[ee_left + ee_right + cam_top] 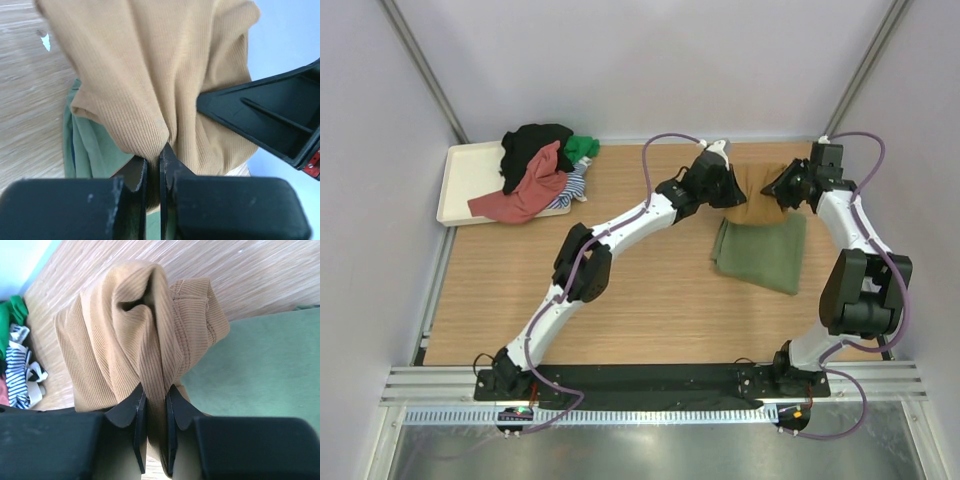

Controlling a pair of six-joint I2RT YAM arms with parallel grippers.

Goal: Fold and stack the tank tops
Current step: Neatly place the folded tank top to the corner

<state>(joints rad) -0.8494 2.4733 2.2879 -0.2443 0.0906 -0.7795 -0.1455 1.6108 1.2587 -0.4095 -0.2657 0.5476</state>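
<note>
A mustard brown ribbed tank top [757, 192] hangs bunched between both grippers at the back right of the table, over the far edge of a folded olive green tank top [761, 250]. My left gripper [728, 185] is shut on a pinch of the brown cloth [150, 100], its jaws nearly touching. My right gripper [783, 188] is shut on a thicker fold of the same top [145, 335]. The green top [87, 145] shows beneath in the left wrist view and as a flat green sheet [260, 365] in the right wrist view. More tank tops, red, black, green and striped, lie heaped [538, 170] at the back left.
A cream tray [465, 180] holds the heap at the back left corner. Striped and green cloth [17, 365] shows at the left edge of the right wrist view. Bare wooden table [650, 300] lies in the middle and front. Walls close in behind and at both sides.
</note>
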